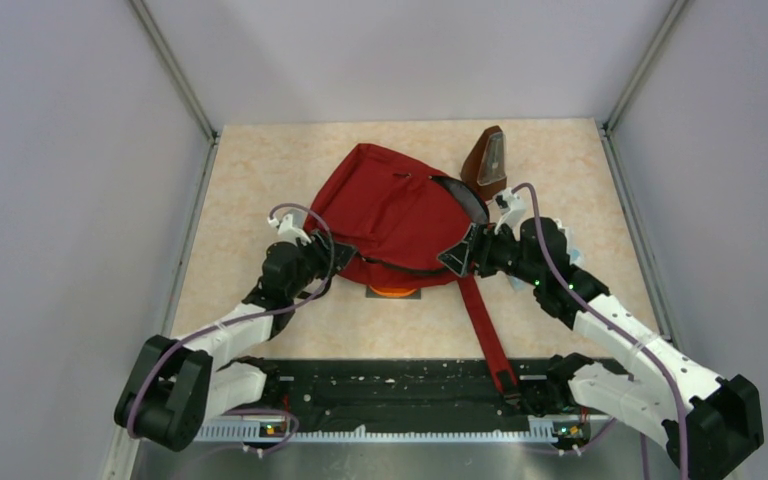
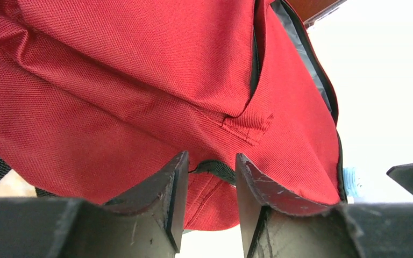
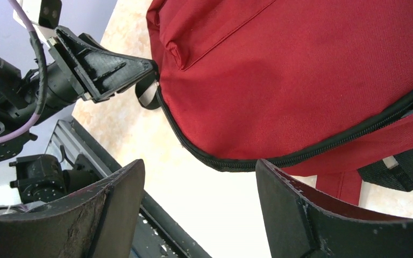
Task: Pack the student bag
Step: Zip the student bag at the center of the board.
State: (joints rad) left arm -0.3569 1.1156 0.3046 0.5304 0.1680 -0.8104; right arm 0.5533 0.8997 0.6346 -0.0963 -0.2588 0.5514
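Observation:
The student bag [image 1: 400,210] is a dark-red backpack lying in the middle of the table, and it fills the left wrist view [image 2: 140,91]. Its black zipper [image 3: 279,156] curves along the near edge. A long red strap [image 1: 484,330] trails toward me. My left gripper [image 1: 345,258] is at the bag's near-left corner. Its jaws [image 2: 211,164] are part closed, with a gap, around a black webbing loop [image 2: 215,169] and red fabric. My right gripper [image 1: 457,258] is at the near-right edge, open [image 3: 199,166], with nothing between its fingers just below the zipper.
An orange object [image 1: 393,291] peeks out from under the bag's near edge. A brown case [image 1: 485,160] stands upright behind the bag's right side. A black rail [image 1: 400,385] runs along the near table edge. Grey walls enclose the table.

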